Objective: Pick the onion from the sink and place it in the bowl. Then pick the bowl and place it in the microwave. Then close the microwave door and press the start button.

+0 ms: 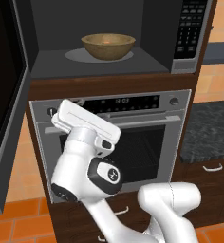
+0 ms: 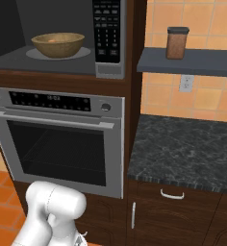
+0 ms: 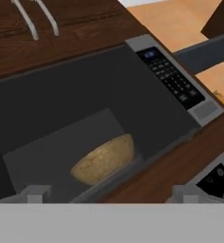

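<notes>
The wooden bowl (image 1: 108, 46) (image 2: 57, 44) (image 3: 105, 160) rests on the turntable inside the open microwave (image 1: 104, 66) (image 2: 19, 57). A small orange spot, the onion (image 1: 107, 42) (image 2: 52, 41), shows inside the bowl. The microwave door (image 1: 4, 104) is swung wide open to the left. To the right of the cavity is the keypad panel (image 1: 190, 28) (image 2: 107, 29) (image 3: 173, 78). My gripper (image 3: 111, 194) is open and holds nothing; it is below and in front of the cavity, aimed at the bowl. My white hand (image 1: 88, 124) hangs in front of the oven. The sink is out of view.
A steel oven (image 1: 133, 142) (image 2: 57, 139) sits under the microwave. To the right are a dark stone counter (image 2: 182, 149), a shelf (image 2: 187, 61) with a brown jar (image 2: 177, 42), and cabinets with steel handles (image 2: 172, 194).
</notes>
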You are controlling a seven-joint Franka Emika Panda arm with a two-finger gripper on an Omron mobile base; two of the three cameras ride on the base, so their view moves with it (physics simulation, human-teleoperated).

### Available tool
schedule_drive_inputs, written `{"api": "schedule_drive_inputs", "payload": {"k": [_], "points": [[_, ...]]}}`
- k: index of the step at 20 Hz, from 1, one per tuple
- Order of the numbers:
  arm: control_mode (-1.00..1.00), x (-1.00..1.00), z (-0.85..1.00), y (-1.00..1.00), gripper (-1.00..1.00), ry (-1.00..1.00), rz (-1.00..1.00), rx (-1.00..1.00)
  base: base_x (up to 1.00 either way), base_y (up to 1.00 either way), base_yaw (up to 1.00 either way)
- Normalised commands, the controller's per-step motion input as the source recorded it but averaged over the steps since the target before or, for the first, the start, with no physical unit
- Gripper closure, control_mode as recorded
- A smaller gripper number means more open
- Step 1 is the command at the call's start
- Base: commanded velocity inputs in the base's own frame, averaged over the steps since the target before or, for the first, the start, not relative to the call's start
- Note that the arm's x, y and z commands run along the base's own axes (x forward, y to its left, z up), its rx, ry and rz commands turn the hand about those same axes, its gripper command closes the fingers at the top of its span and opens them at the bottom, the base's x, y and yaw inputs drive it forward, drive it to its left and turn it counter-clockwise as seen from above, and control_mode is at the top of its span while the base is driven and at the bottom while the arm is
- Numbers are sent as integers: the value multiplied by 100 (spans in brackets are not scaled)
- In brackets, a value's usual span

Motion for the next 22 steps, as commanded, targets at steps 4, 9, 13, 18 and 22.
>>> {"api": "schedule_drive_inputs", "payload": {"k": [4, 9, 13, 18, 22], "points": [[-100, 0, -22, 79, -100, -17, 0, -7, 0, 0, 0], [-100, 0, -24, 73, -100, -12, 0, -2, 0, 0, 0], [-100, 0, -7, 92, -100, -16, 0, 0, 0, 0, 0], [-100, -2, 4, 100, -100, -24, 0, 0, 0, 0, 0], [-100, 0, 11, 83, -100, -19, 0, 0, 0, 0, 0]]}}
